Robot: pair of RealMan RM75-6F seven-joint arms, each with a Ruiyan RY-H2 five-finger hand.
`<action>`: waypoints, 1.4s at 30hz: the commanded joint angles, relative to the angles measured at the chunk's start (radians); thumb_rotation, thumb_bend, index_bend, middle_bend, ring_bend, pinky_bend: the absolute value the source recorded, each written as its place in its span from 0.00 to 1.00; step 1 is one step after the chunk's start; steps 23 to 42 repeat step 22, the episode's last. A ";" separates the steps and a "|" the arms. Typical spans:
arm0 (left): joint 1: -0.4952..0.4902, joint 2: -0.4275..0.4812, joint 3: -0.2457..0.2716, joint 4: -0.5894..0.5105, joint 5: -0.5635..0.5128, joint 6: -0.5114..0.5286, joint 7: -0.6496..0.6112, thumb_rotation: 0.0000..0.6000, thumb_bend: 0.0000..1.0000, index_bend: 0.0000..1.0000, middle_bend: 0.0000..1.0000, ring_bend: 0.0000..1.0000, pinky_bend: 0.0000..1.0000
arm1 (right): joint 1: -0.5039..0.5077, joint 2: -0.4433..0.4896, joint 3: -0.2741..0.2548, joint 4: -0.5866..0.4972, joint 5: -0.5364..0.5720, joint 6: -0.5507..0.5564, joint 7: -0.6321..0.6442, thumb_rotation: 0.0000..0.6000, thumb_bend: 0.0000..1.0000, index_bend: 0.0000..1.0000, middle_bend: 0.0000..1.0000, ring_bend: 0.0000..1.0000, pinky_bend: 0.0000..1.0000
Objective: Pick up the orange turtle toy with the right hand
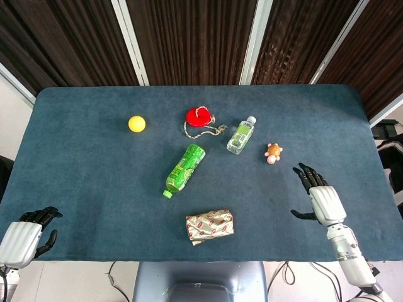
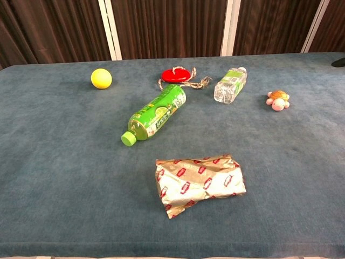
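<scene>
The orange turtle toy (image 1: 273, 152) (image 2: 278, 100), with pink head and feet, lies upright on the blue table right of the clear bottle. My right hand (image 1: 320, 196) hovers near the table's right front, open with fingers spread, a short way in front and to the right of the turtle and holding nothing. Only a dark fingertip (image 2: 338, 62) of it shows at the right edge of the chest view. My left hand (image 1: 24, 234) rests at the front left corner, fingers curled, empty.
A clear water bottle (image 1: 241, 135) lies just left of the turtle. A green bottle (image 1: 185, 168), a red disc with rope (image 1: 199, 117), a yellow ball (image 1: 136, 123) and a crumpled foil snack bag (image 1: 210, 226) lie across the table's middle and left.
</scene>
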 commanded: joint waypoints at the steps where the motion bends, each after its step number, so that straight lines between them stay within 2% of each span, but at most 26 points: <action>1: 0.001 0.000 0.000 0.000 0.000 0.002 0.002 1.00 0.49 0.35 0.28 0.33 0.38 | -0.034 0.003 -0.005 -0.012 -0.015 0.056 -0.022 1.00 0.00 0.00 0.03 0.01 0.25; 8: 0.007 -0.004 -0.001 0.000 0.007 0.018 0.008 1.00 0.49 0.35 0.28 0.33 0.38 | -0.122 -0.045 -0.019 0.033 -0.033 0.203 -0.139 1.00 0.05 0.00 0.03 0.01 0.23; 14: 0.008 -0.009 -0.001 -0.002 0.010 0.020 0.023 1.00 0.49 0.35 0.28 0.33 0.38 | -0.164 -0.072 -0.017 0.087 -0.056 0.270 -0.100 1.00 0.06 0.00 0.02 0.01 0.23; 22: 0.009 -0.008 -0.002 -0.005 0.003 0.017 0.028 1.00 0.49 0.35 0.28 0.33 0.38 | -0.173 -0.069 -0.004 0.109 -0.054 0.258 -0.035 1.00 0.06 0.01 0.02 0.01 0.23; 42: 0.009 -0.008 -0.002 -0.005 0.003 0.017 0.028 1.00 0.49 0.35 0.28 0.33 0.38 | -0.173 -0.069 -0.004 0.109 -0.054 0.258 -0.035 1.00 0.06 0.01 0.02 0.01 0.23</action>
